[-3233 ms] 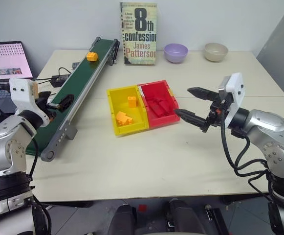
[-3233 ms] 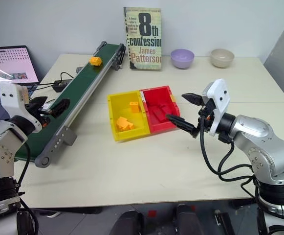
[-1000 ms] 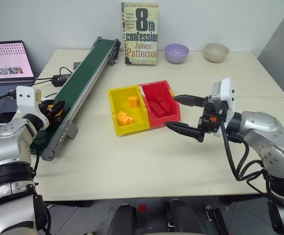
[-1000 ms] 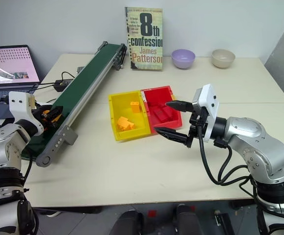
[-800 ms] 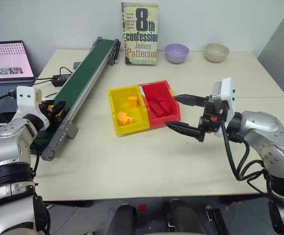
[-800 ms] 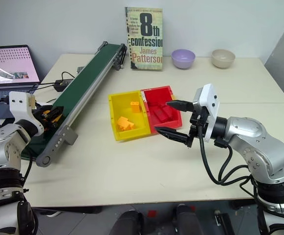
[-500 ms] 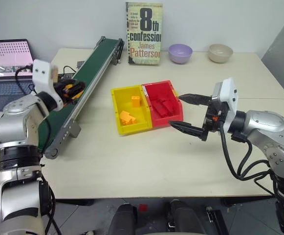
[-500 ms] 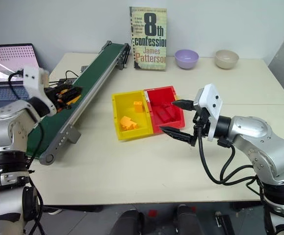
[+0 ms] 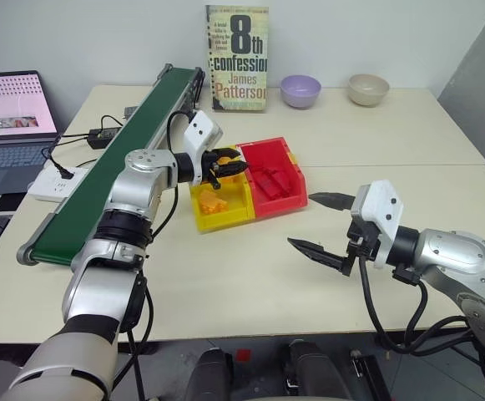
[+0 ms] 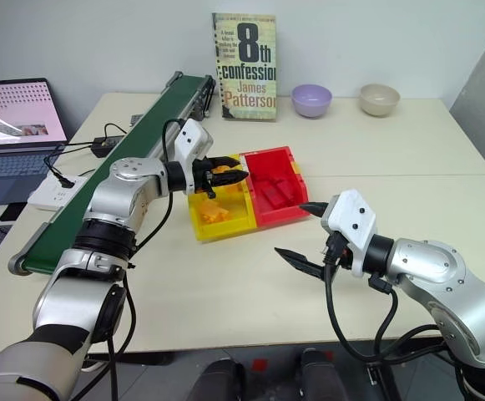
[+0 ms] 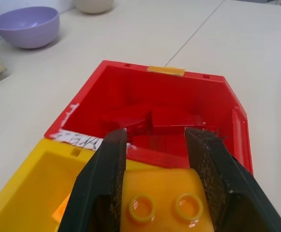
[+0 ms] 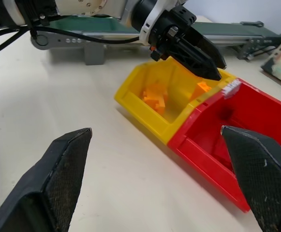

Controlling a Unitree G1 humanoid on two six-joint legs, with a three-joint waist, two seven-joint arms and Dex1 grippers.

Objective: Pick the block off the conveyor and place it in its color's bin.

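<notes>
The orange-yellow block is pinched between the two black fingers of the left gripper, which is held over the yellow bin, close to the wall it shares with the red bin. In the left wrist view the fingers point towards the red bin and its dark red blocks, so the margin on that side is judged to be thin.

The main risk is a release made too far forward: the block could be dropped on the shared wall, tip into the red bin, and be sorted under the wrong colour. A release from too high could let the block bounce off the orange-yellow bricks already lying in the yellow bin and hop out onto the desk. If the gripper is lowered carelessly, the light bin could be nudged or dragged.

The right gripper is spread wide over bare desk, well apart from both bins, and nothing is held in it. The conveyor carries no block.
</notes>
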